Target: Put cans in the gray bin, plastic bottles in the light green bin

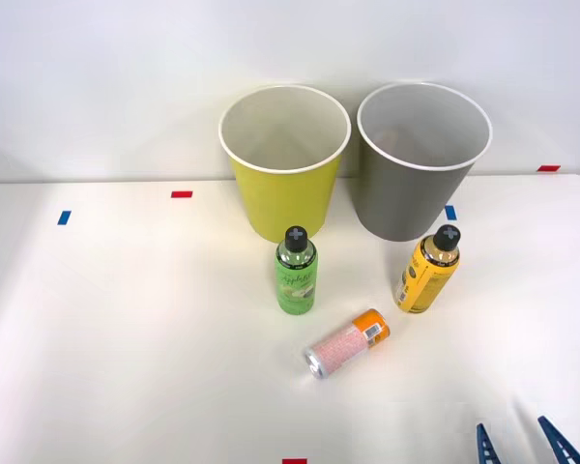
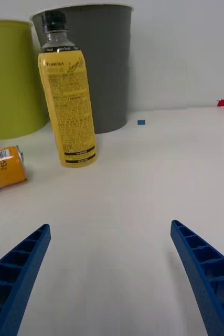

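With its blue ribbed fingers spread wide and nothing between them, the right gripper (image 2: 110, 273) sits low over the white table (image 1: 126, 348) at the near right edge; in the front view just the two tips (image 1: 522, 447) poke in at the bottom.

Nearest object ahead of it: yellow bottle (image 2: 68, 100), upright, black cap, standing just in front of the gray bin (image 1: 420, 164). Wrist view has it off to one side of the finger gap, not centred.

Can (image 1: 347, 343) lies on its side between gripper and bottles, orange end toward the yellow bottle, silver lid toward the near edge. Green bottle (image 1: 296, 273) upright, just in front of the light green bin (image 1: 284, 159). Bins side by side at the back, close together, both look empty as far as I can see in.

Step, my read: pre-grasp, nothing sorted yet, all three items on the table. Yellow bottle looks the likely first pick, but that's a guess.

Next move needs: advance and shift so the target sits between the fingers, close on the body, lift clear of the rim. Yellow bottle goes to the light green bin, the farther one, so carry across past the gray rim. For the can, wrist has to line the fingers across the lying cylinder or it rolls.
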{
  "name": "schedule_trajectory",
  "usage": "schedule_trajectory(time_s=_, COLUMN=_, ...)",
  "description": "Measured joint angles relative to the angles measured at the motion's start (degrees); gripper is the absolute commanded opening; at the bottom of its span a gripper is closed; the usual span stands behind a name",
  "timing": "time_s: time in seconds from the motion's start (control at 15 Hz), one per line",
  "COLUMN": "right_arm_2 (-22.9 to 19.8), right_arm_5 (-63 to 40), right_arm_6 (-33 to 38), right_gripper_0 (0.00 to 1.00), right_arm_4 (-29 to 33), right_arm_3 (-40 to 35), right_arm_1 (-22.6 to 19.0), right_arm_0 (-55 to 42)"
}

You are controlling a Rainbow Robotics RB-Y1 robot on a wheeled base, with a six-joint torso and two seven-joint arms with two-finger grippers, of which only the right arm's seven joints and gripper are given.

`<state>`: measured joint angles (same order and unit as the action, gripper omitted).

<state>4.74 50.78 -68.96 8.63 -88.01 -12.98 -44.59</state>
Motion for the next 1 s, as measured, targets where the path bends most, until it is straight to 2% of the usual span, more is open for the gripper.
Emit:
schedule_trajectory(time_s=0.07, right_arm_2=1.8, right_arm_5=0.2, right_arm_6=-0.2, right_gripper_0=1.0, right_arm_4=-2.7, right_arm_3=0.1, right_arm_1=-0.4, right_arm_0=0.2)
schedule_trajectory(time_s=0.33, right_arm_2=6.5, right_arm_5=7.5, right_arm_6=-2.3, right_gripper_0=1.0, right_arm_4=-6.1, right_arm_3=0.1, right_arm_1=-3.3, right_arm_0=1.9)
schedule_trajectory(time_s=0.8, right_arm_2=6.3, right_arm_5=5.8, right_arm_6=-5.8, right_gripper_0=1.0, right_arm_4=-7.3, right_arm_3=0.1, right_arm_1=-4.4, right_arm_0=9.0)
schedule_trajectory(time_s=1.0, right_arm_2=8.0, right_arm_5=3.5, right_arm_6=-12.9, right_gripper_0=1.0, right_arm_4=-13.9, right_arm_3=0.1, right_arm_1=-4.1, right_arm_0=11.3)
